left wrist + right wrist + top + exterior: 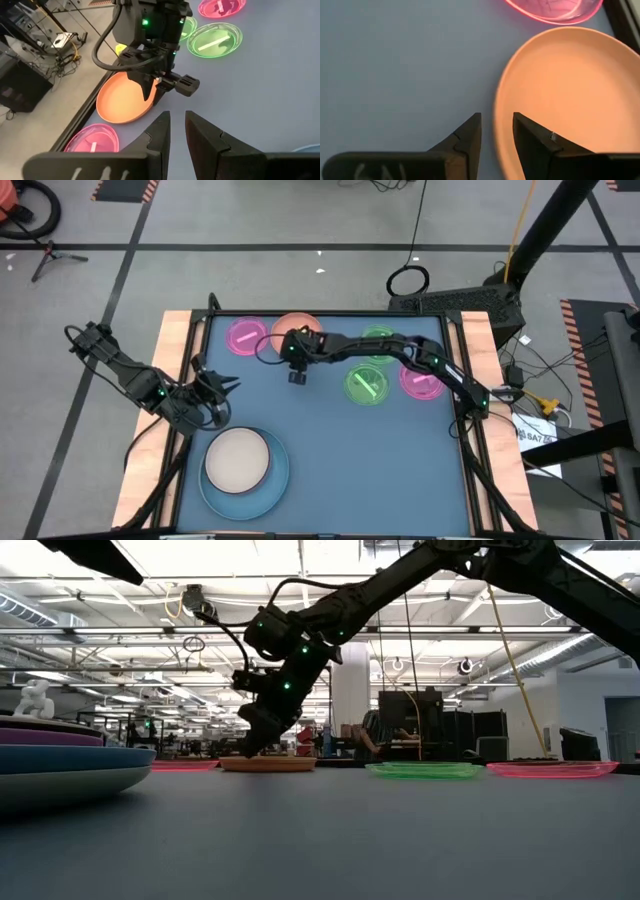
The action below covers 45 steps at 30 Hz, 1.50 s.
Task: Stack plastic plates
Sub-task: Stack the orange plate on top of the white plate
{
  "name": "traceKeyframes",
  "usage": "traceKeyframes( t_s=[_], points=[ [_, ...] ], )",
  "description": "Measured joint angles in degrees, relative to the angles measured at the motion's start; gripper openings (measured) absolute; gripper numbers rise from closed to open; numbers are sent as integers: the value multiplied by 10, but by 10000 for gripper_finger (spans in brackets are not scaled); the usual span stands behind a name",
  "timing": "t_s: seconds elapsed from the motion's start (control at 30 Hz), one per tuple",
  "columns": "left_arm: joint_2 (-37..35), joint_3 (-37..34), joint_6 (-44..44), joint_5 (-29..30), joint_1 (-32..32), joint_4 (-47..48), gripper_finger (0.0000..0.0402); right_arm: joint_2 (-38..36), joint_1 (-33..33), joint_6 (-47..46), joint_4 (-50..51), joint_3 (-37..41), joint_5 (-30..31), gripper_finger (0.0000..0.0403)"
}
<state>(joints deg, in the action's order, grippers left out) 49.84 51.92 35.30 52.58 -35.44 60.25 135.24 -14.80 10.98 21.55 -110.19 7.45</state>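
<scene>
- At the near-left corner of the blue-topped table (330, 470), a stack is already begun: a round beige plastic plate (237, 457) sits inside a large light-blue plastic plate (272, 485); the low view hints at a purple layer between them, though that is hard to confirm.
- Along the far edge, an orange round plastic plate (305, 326) lies flat, with a small translucent pink plate (245, 336) just beside it toward the far-left corner.
- Toward the right edge lie two translucent green plates, one at the far edge (378, 340) and one nearer the middle (366, 385), plus another pink plate (420, 381). All are single, unstacked.
- The right gripper (497, 131) is down at the orange plate's rim; its fingers stand slightly apart, straddling the edge, not visibly clamped on it.
- The left gripper (177, 131) waits at the left edge, fingers a narrow gap apart, holding nothing.
- By my judgement the task is early: a short stack is built, and five loose plates remain, the orange one looking like the next to go.
</scene>
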Motion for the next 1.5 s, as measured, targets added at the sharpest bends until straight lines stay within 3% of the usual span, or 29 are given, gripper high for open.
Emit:
traceKeyframes(
  t_s=[0.47, 0.73, 0.83, 0.97, 1.5],
  points=[
    [0, 0, 12, 0, 0, -1, 67, 30, 0, -3, -6, -1, 0, 96],
    [0, 0, 9, 0, 0, 0, 67, 30, 4, 19, -7, -1, 4, 11],
    [0, 0, 9, 0, 0, 0, 67, 30, 12, 20, -6, -1, 29, 12],
    [0, 0, 9, 0, 0, 0, 67, 18, 36, 40, 13, 0, 62, 6],
    [0, 0, 12, 4, 0, -3, 67, -38, 211, 127, 55, 0, 59, 5]
  ],
)
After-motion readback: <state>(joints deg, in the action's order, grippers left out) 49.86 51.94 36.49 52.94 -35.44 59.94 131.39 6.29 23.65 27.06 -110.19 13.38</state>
